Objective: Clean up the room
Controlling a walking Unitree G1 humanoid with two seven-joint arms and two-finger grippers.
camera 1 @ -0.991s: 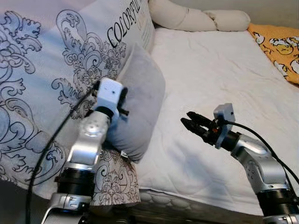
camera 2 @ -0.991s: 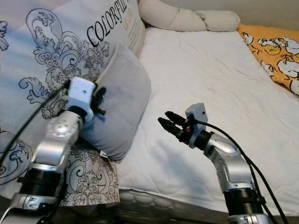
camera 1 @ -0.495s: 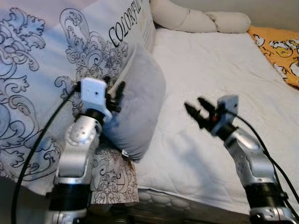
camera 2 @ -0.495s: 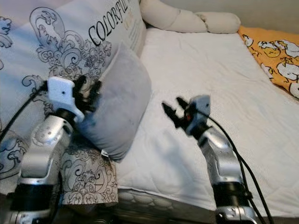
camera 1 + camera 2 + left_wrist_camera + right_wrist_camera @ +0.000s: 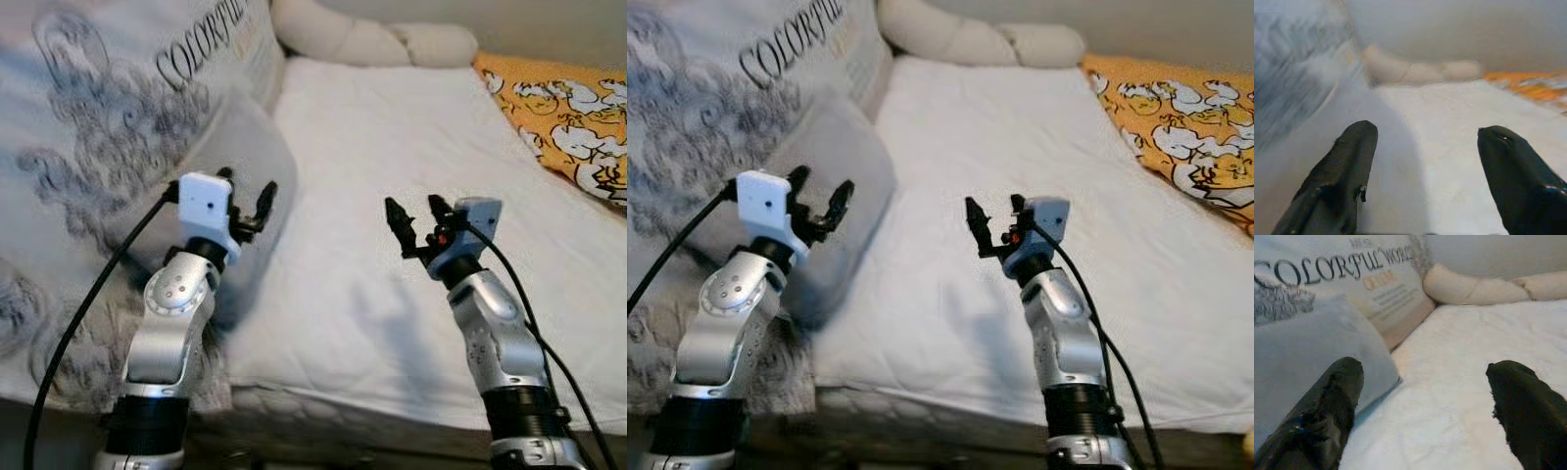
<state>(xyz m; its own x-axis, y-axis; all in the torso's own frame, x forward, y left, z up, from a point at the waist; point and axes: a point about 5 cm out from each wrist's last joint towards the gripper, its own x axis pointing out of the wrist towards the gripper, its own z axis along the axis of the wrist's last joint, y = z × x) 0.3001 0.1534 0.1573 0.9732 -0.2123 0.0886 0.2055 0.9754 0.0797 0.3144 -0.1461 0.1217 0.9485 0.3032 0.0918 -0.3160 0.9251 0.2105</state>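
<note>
The left gripper (image 5: 245, 193) is raised in front of the grey pillow (image 5: 240, 157), its two black fingers spread apart and holding nothing; whether a fingertip brushes the pillow cannot be told. The right gripper (image 5: 413, 217) is raised over the white sheet of the bed (image 5: 411, 147), toward the bed's near edge, fingers likewise spread and empty.

The grey pillow leans near the bed's left edge, resting against a large patterned cushion (image 5: 715, 88) printed with black scrollwork and the word "COLORFUL". That cushion runs along the left side of the bed up toward the far left corner. Along the far edge lies a long cream bolster (image 5: 372, 41), twisted in the middle, touching the cushion's upper end. At the right edge of the bed sits an orange blanket (image 5: 1176, 108) with a white cartoon print, spilling over the far right corner.

From the right wrist view, the grey pillow (image 5: 1308, 347) sits just beside the lettered cushion, the bolster (image 5: 1474, 286) behind.
</note>
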